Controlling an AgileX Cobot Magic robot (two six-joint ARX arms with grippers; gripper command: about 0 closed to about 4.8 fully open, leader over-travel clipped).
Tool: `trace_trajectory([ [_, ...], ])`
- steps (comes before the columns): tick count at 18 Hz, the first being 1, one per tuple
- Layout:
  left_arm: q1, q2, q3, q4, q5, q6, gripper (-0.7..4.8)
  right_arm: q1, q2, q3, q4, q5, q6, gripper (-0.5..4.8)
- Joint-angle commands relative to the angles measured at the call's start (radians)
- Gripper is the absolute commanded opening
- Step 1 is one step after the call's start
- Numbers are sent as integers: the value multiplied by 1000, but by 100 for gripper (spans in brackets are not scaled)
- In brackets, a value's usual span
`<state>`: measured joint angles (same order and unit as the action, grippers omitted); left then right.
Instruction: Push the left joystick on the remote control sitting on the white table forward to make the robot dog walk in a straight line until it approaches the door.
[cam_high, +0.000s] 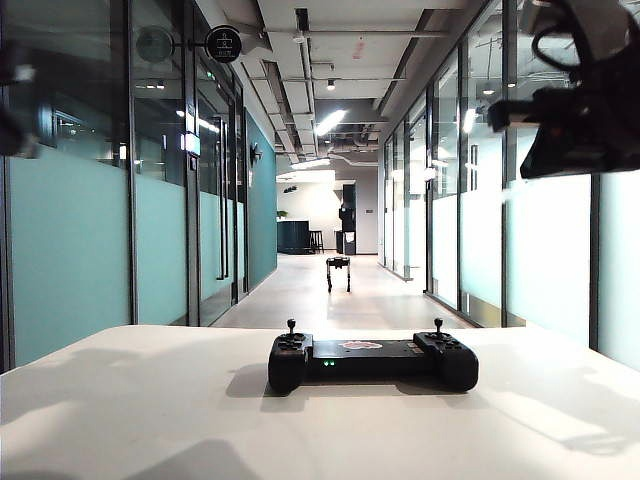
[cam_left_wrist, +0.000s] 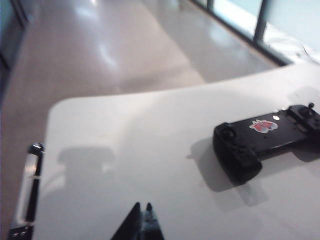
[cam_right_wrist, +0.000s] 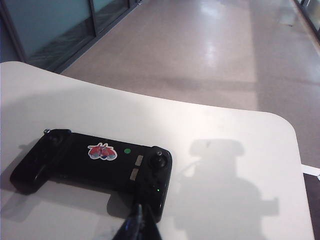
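Observation:
The black remote control (cam_high: 372, 360) lies on the white table (cam_high: 150, 420), its left joystick (cam_high: 291, 325) standing upright and untouched. The robot dog (cam_high: 338, 270) stands far down the corridor. I cannot single out the door among the glass walls. My left gripper (cam_left_wrist: 142, 207) is shut and empty, hovering over bare table well short of the remote control (cam_left_wrist: 265, 137). My right gripper (cam_right_wrist: 140, 208) is shut and empty, raised well above the near handle of the remote control (cam_right_wrist: 95, 160), on the side away from the left joystick (cam_right_wrist: 47, 132). The right arm (cam_high: 580, 120) hangs high at upper right.
The matching right joystick (cam_high: 437, 323) stands untouched. Frosted glass walls (cam_high: 70, 250) line both sides of the corridor floor (cam_high: 340, 300). The table's rounded far edge (cam_right_wrist: 210, 107) drops to the floor. A black bracket (cam_left_wrist: 31, 190) sits at the table's side edge.

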<state>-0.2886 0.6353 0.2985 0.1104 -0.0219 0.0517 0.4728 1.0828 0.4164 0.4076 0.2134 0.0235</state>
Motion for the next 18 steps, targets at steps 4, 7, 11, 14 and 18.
trace_trajectory([
  [4,-1,-258,-146,-63,-49,-4,-6,2,-88,-26,-46,-11,-25,-6],
  [7,-1,-293,-146,-125,-45,-3,-5,2,-135,-67,-45,-11,-25,-6],
  [11,-1,-293,-146,-124,-45,-3,-5,2,-209,-85,-106,-19,-25,-6],
  [14,-1,-293,-146,-124,-45,-3,-5,2,-277,-86,-183,-47,-33,-6],
  [18,-1,-293,-146,-124,-45,-3,-5,1,-372,-121,-280,-94,-45,-6],
])
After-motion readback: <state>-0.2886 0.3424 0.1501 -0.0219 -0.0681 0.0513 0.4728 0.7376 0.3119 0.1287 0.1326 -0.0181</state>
